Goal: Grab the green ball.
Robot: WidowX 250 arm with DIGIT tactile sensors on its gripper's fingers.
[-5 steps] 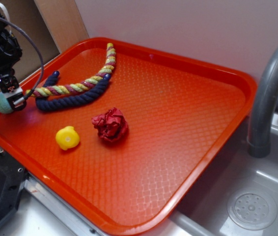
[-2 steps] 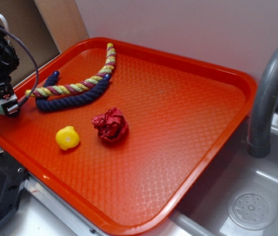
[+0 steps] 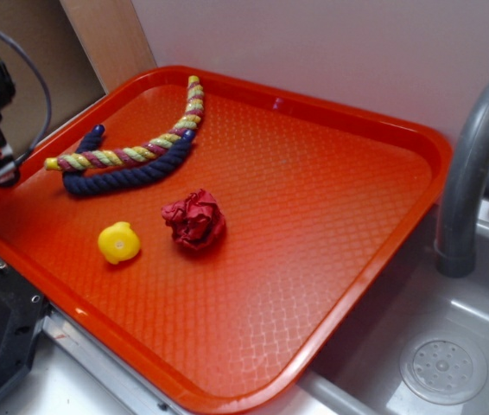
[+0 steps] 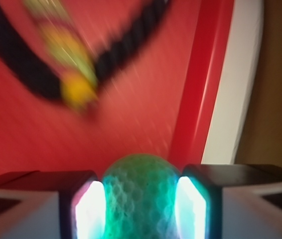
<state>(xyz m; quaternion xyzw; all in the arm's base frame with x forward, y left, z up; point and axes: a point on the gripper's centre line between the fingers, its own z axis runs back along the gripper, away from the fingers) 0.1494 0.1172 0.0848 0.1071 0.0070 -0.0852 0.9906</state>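
The gripper [image 4: 141, 199] is clamped on the green ball [image 4: 140, 191], both fingers [image 4: 88, 206] pressing its sides at the bottom of the wrist view. In the exterior view it hangs at the far left edge, over the red tray [image 3: 400, 138] rim. A yellow toy [image 3: 118, 242], a red paper wad [image 3: 194, 220] and two ropes [image 3: 132, 156] sit on the tray.

The exterior camera is looking down obliquely across the red tray [image 3: 314, 216]; the wrist camera is hovering close over its rim (blurred), sharing the ropes [image 4: 71, 69].
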